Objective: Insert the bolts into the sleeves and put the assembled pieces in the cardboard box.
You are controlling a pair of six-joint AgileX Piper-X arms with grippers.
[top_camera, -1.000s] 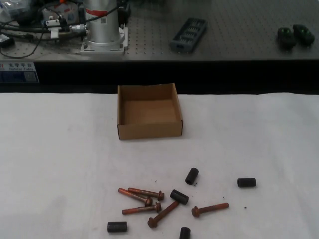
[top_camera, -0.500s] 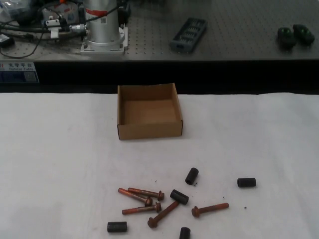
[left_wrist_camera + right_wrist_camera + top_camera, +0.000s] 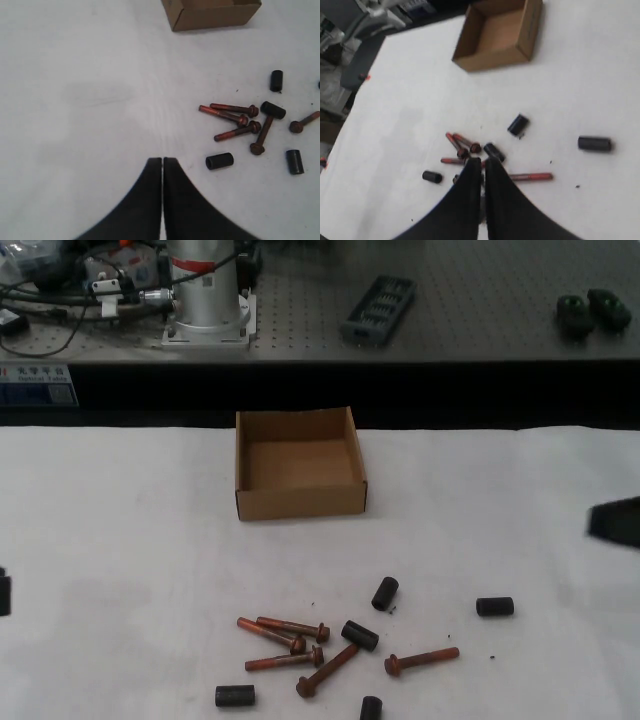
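The left gripper (image 3: 162, 161) and right gripper (image 3: 483, 161) are both closed tight and hold nothing, while bolts (image 3: 424, 659) and sleeves (image 3: 494, 606) lie near the cardboard box (image 3: 300, 502).

light: bright, even; shadows: soft, short; source: perhaps overhead

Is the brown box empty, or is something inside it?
Empty. The cardboard box shows only its bare brown floor inside; the bolts and sleeves lie outside it on the white sheet.
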